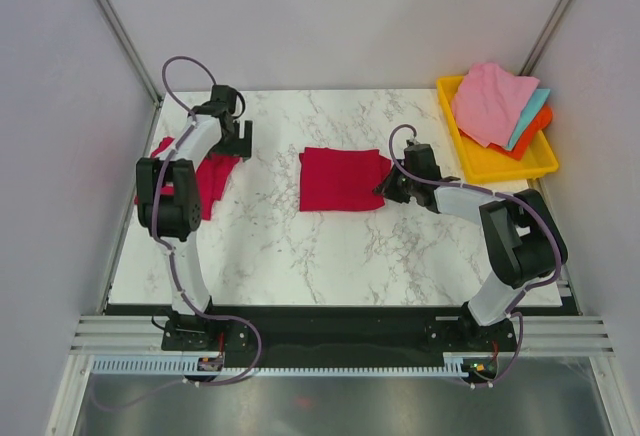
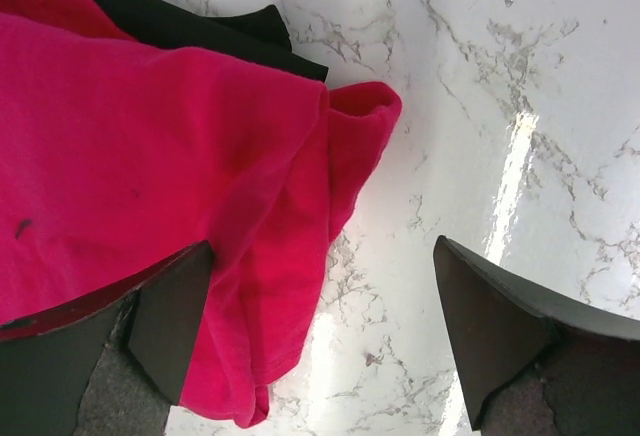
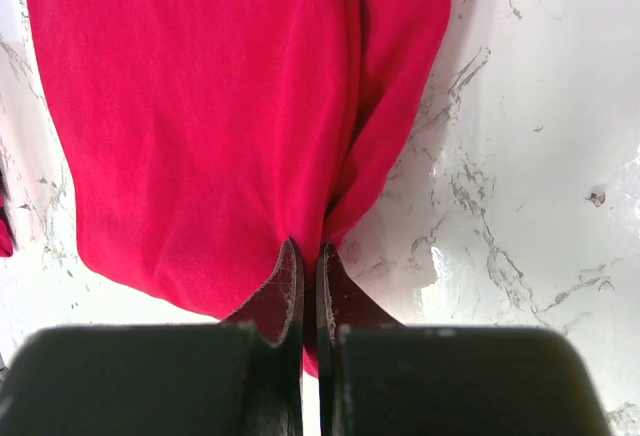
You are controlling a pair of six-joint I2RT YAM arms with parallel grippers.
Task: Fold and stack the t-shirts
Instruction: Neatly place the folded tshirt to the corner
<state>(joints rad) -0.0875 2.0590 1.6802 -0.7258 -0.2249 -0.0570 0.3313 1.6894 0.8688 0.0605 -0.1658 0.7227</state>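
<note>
My left gripper [image 1: 236,128] stands at the upper left of the top view, jaws spread to full width and holding nothing. In the left wrist view one finger [image 2: 170,321] hangs over the hem of the left shirt [image 2: 150,176], and the other hangs over bare marble. That shirt lies rumpled against the left edge of the table [image 1: 300,246], partly under my left arm; its free edge runs down the middle of the wrist view, with a rolled sleeve at the upper centre. Right of that edge the frame shows only open marble.

My right gripper [image 1: 386,188] sits right of centre in the top view, jaws closed on the right edge of the folded shirt [image 1: 342,179]. In the right wrist view the fingertips [image 3: 285,286] meet over the cloth's lower edge, and a sliver of red shows in the slit between them.

The folded shirt is a flat rectangle at the table's centre, well apart from the left shirt; bare marble surrounds it above, below and to the left.

A yellow tray [image 1: 480,164] holding a pile of coloured cloths [image 1: 490,104] occupies the upper right corner, near my right arm but apart from it.
</note>
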